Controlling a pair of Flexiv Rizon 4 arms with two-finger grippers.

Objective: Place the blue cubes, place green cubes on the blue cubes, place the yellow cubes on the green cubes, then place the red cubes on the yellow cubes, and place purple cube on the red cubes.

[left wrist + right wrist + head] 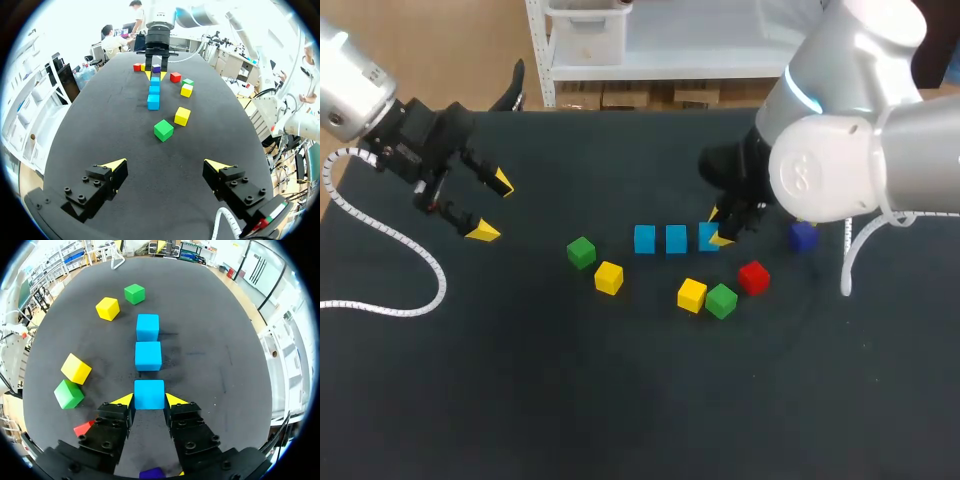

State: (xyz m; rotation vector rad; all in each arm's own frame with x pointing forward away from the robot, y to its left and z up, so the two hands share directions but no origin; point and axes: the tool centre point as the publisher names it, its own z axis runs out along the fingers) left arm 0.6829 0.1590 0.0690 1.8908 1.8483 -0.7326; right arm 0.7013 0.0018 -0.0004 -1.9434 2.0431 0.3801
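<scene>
Three blue cubes lie in a row on the black table (620, 400): two (644, 239) (676, 239) stand free. My right gripper (723, 228) is shut on the third blue cube (149, 394), which sits in line with the others (148, 355) (147, 327). Green cubes (581, 252) (721, 300), yellow cubes (609, 277) (692, 295), a red cube (754, 277) and a purple cube (804, 236) lie loose around the row. My left gripper (490, 207) hangs open at the far left, with nothing between its fingers (112, 165).
The white cable (390, 240) of my left arm trails across the table's left side. In the left wrist view a green cube (163, 130) and a yellow cube (182, 116) lie nearest ahead of the open gripper (165, 165), with the blue row (153, 101) beyond.
</scene>
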